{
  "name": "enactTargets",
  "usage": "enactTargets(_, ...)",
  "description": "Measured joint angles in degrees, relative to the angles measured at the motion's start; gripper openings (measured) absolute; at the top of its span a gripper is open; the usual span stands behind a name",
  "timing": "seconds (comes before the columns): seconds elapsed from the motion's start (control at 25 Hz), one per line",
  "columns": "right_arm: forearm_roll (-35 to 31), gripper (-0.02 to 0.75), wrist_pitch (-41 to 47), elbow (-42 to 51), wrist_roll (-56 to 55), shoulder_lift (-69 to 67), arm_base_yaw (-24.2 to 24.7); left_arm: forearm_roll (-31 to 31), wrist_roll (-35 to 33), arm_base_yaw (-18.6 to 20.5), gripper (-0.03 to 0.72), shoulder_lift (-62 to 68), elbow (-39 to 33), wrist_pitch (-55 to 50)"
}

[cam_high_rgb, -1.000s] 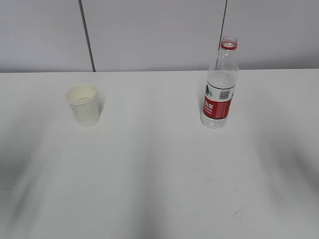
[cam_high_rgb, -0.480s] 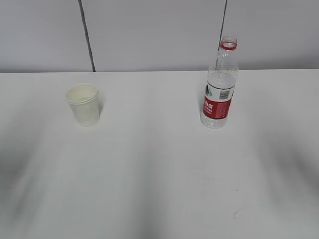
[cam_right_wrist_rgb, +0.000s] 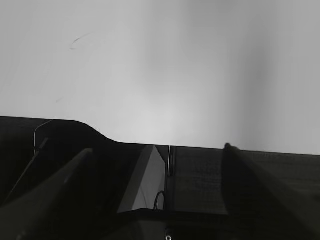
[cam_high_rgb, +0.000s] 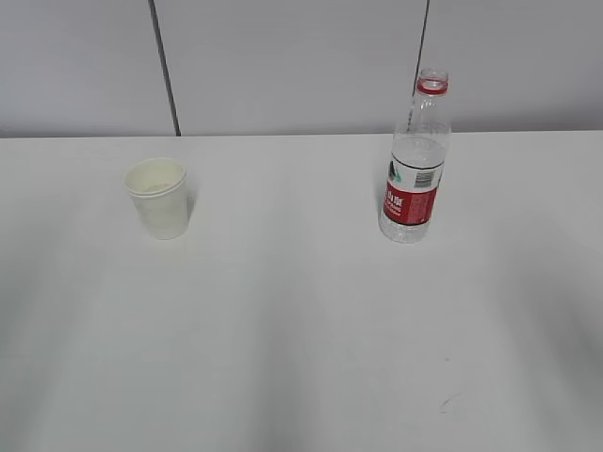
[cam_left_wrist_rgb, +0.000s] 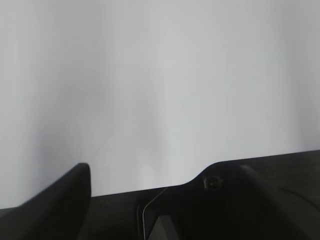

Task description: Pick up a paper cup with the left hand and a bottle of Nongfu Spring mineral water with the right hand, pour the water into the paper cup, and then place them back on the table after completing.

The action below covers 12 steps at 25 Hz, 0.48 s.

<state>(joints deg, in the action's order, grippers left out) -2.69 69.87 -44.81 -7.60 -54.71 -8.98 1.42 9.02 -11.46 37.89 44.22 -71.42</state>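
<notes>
On the white table (cam_high_rgb: 301, 311), toward two o'clock, the uncapped mineral water bottle (cam_high_rgb: 415, 160) stands upright, long axis vertical, mouth up; its red-and-white label's writing is too small to read. The paper cup (cam_high_rgb: 160, 200) stands at ten o'clock, mouth up. Both hands' fingers (cam_left_wrist_rgb: 60, 200) (cam_right_wrist_rgb: 250, 185) are spread apart, empty.

The bottle (cam_high_rgb: 415, 160), standing toward the far right of the counter (cam_high_rgb: 301, 339), wears a red and white label (cam_high_rgb: 411, 193) with a barcode and white characters on the red band, too small to read; the paper cup (cam_high_rgb: 158, 198) carries no print.
</notes>
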Motion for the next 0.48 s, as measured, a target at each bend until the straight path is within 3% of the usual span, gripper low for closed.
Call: enactTargets(0.48,0.0,0.569,0.4,7.1,7.2,26.3,0.0,-1.4,-6.2,0.0,0.531,-18.2,0.0,-1.4)
